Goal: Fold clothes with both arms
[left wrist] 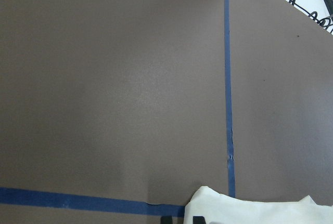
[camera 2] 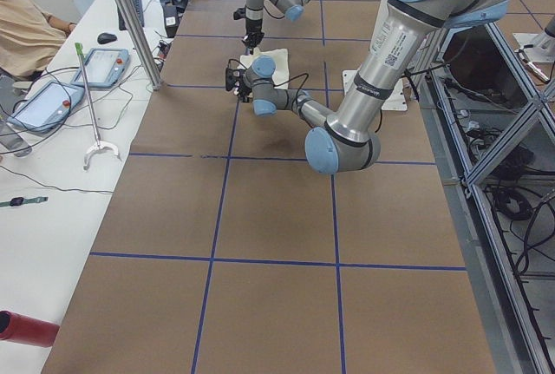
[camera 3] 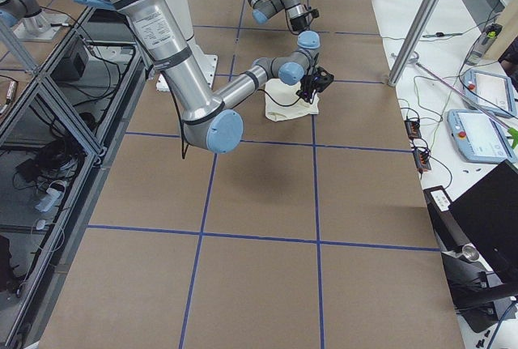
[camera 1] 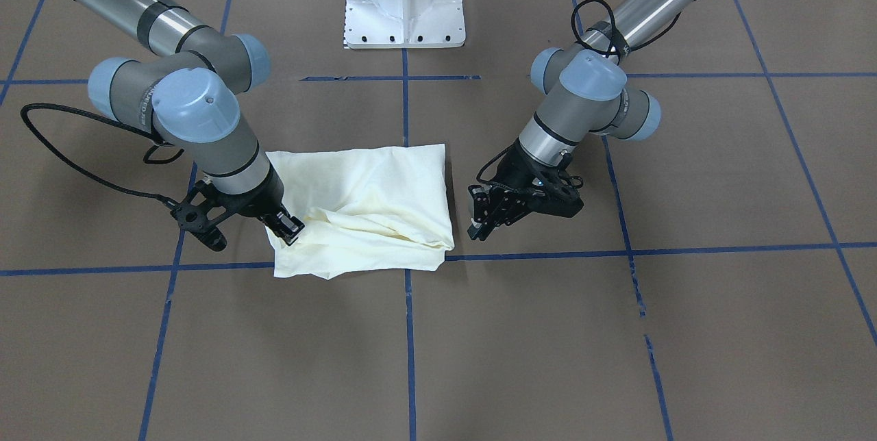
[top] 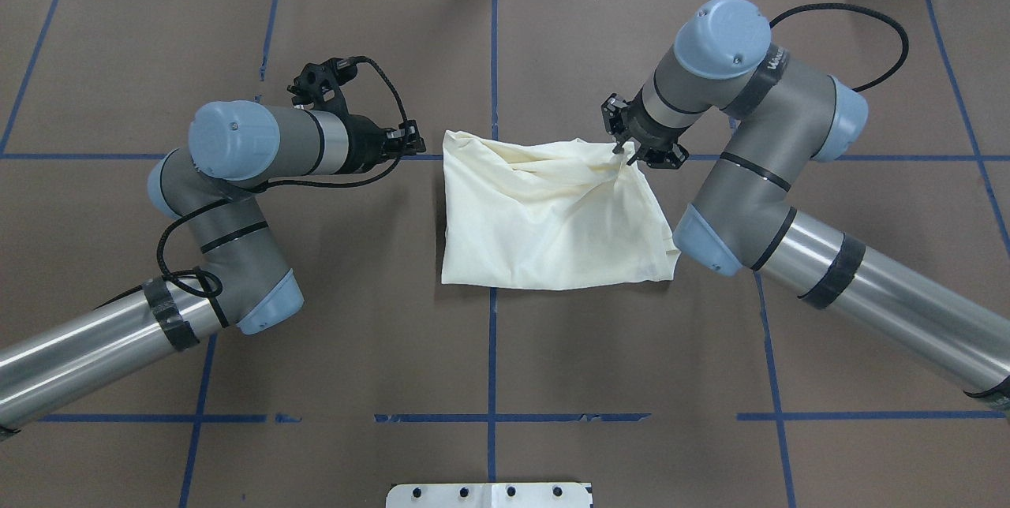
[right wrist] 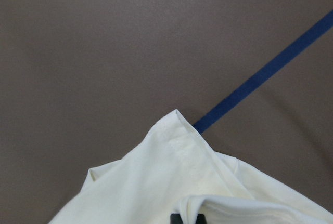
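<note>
The cream T-shirt (camera 1: 370, 201) lies folded into a rough rectangle in the middle of the table, plain side up, its print hidden. My right gripper (camera 1: 293, 229) is opening at the shirt's far right corner (top: 611, 157), and the cloth bunches into ridges there. The right wrist view shows cloth (right wrist: 171, 182) between the tips. My left gripper (top: 416, 141) is low beside the shirt's far left corner, just off the cloth, and is slightly open and empty. The left wrist view shows that corner (left wrist: 260, 211) right by the fingertips.
The white pedestal base (camera 1: 404, 3) stands at the robot's side of the brown table, which has a grid of blue tape lines (top: 492, 350). A side bench with tablets (camera 2: 104, 66) and a red cylinder (camera 2: 26, 329) borders the table.
</note>
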Controlling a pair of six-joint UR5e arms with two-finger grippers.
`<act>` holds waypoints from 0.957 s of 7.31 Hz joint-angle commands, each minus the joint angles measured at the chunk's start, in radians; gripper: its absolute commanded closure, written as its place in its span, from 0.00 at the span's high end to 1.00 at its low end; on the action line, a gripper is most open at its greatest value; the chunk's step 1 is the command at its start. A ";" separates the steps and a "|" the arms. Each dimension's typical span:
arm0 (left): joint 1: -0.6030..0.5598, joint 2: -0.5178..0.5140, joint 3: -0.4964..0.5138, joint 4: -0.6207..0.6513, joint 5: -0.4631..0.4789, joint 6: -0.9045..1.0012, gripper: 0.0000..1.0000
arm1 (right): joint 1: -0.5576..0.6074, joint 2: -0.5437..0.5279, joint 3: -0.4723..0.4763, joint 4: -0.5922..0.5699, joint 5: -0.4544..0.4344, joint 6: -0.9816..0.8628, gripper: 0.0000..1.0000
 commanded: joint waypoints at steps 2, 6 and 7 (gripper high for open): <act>-0.123 0.142 -0.096 0.001 -0.191 0.149 0.25 | 0.221 -0.087 0.031 -0.002 0.236 -0.269 1.00; -0.348 0.351 -0.163 0.011 -0.354 0.514 0.25 | 0.354 -0.292 0.148 -0.011 0.243 -0.663 1.00; -0.455 0.402 -0.168 0.012 -0.443 0.646 0.25 | 0.425 -0.364 0.170 -0.015 0.249 -0.839 1.00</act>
